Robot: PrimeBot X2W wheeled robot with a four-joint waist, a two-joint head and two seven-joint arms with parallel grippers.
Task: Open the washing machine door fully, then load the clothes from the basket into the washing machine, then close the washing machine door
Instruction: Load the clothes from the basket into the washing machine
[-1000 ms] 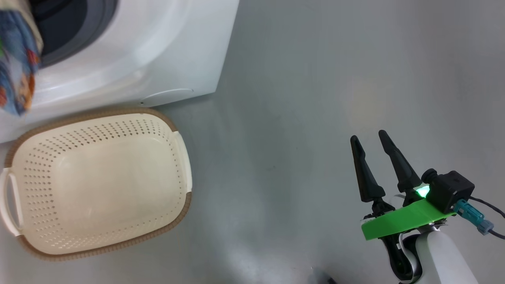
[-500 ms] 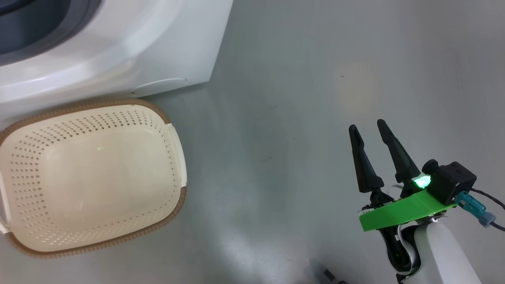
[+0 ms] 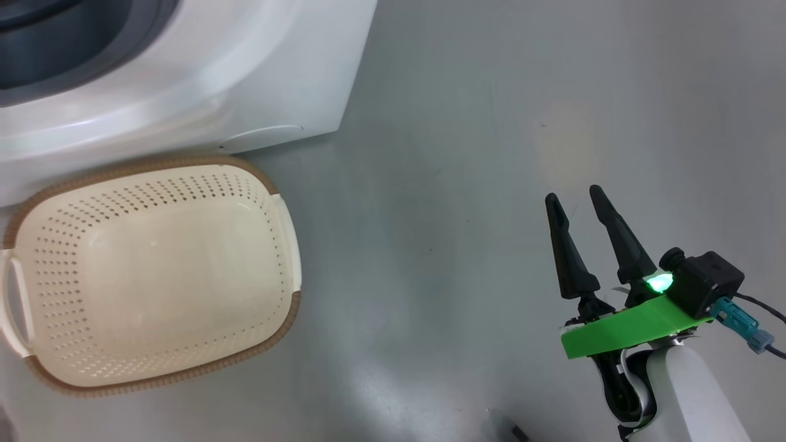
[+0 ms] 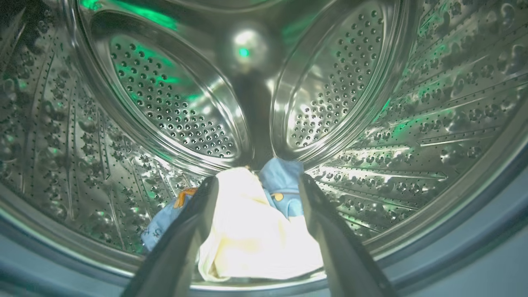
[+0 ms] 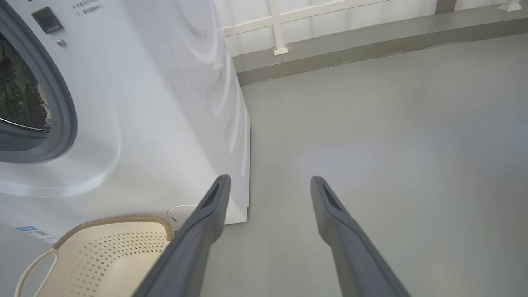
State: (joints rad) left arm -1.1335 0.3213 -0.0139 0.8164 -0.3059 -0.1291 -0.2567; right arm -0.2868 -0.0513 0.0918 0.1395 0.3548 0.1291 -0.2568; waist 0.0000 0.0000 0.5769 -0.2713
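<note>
Between parted fingers of the left gripper (image 4: 258, 178), its wrist view is showing clothes (image 4: 251, 235) in the drum (image 4: 165, 103); the head view is showing the open right gripper (image 3: 573, 193), basket (image 3: 153, 164) leftward.

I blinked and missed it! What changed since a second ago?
The blue-and-cream bundle of soft clothes, hanging outside the white washing machine a second ago, now lies in its steel drum between the open left pincer. The cream perforated basket stays empty; right pincer unmoved.
</note>
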